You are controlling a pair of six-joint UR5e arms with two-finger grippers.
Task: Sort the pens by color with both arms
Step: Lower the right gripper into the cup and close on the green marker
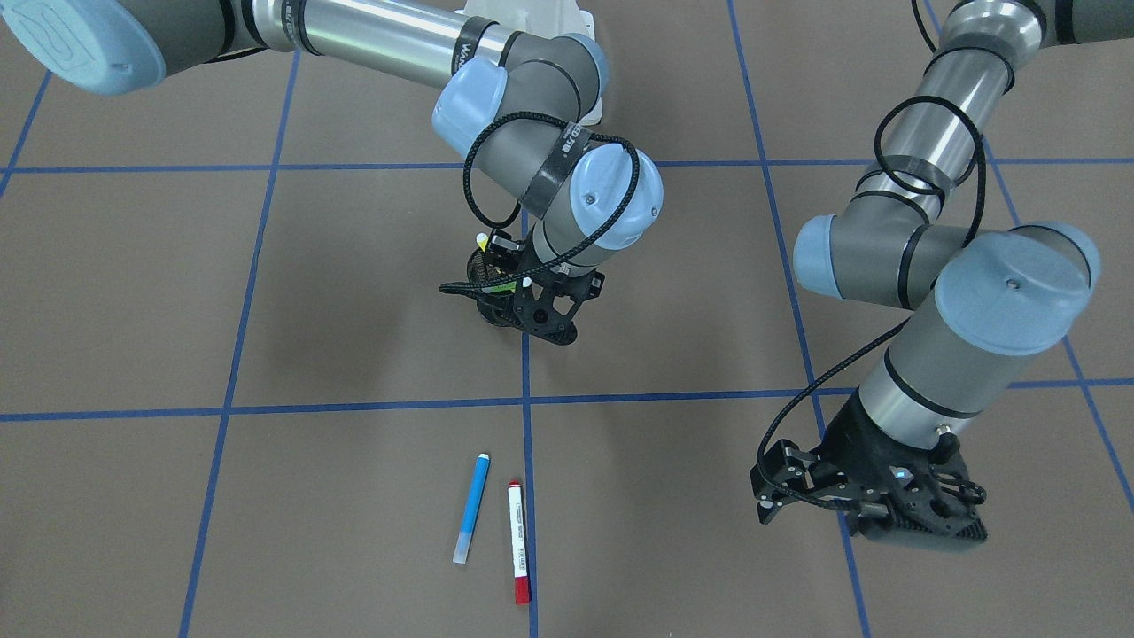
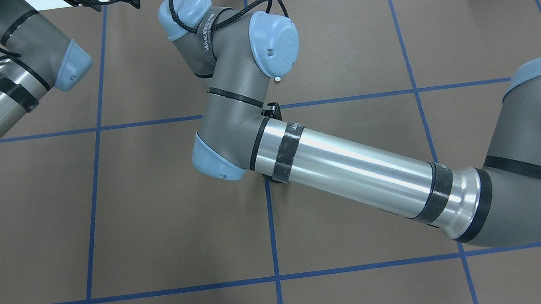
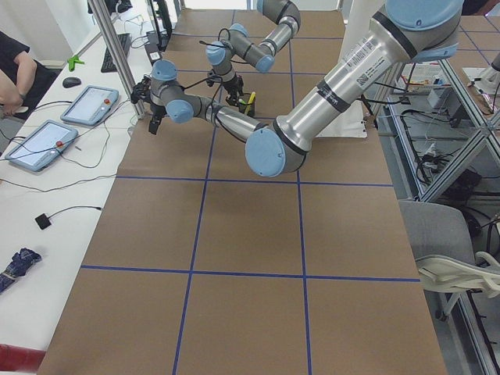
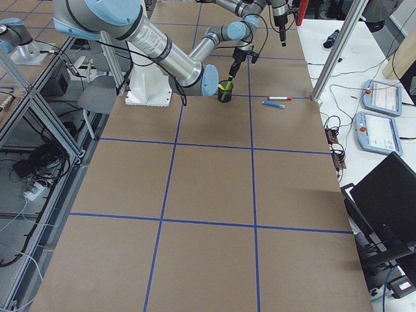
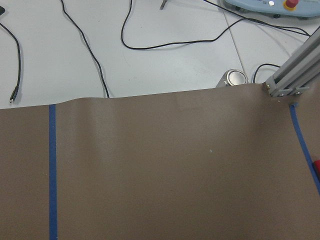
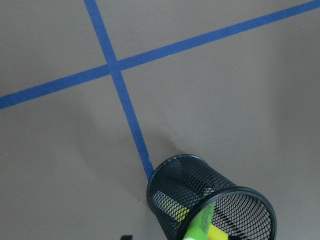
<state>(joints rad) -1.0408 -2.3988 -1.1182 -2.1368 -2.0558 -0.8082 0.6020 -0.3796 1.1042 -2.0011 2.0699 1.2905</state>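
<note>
Pens lie in two places. A blue pen (image 1: 471, 508) and a white pen with red ends (image 1: 518, 554) lie flat on the brown table (image 1: 266, 292). They are side by side without touching, low in the middle of the front-facing view, just left of a blue tape line (image 1: 526, 425). The light green pen (image 6: 201, 224) and the yellow pen (image 6: 221, 234) lean inside the black mesh cup (image 6: 170, 185), which sits on a tape line at the lower right of my right wrist view. My right gripper (image 1: 509, 306) hangs directly over that cup in the centre of the front-facing view. Its jaws are closing but do not yet grip the green pen. My left gripper (image 1: 846, 507) hovers at the lower right of the same view, well apart from every pen. Its jaws are spread wide with nothing between them. Its wrist camera sees bare table, the white bench (image 5: 175, 65) beyond and loose black cables (image 5: 95, 55).
</note>
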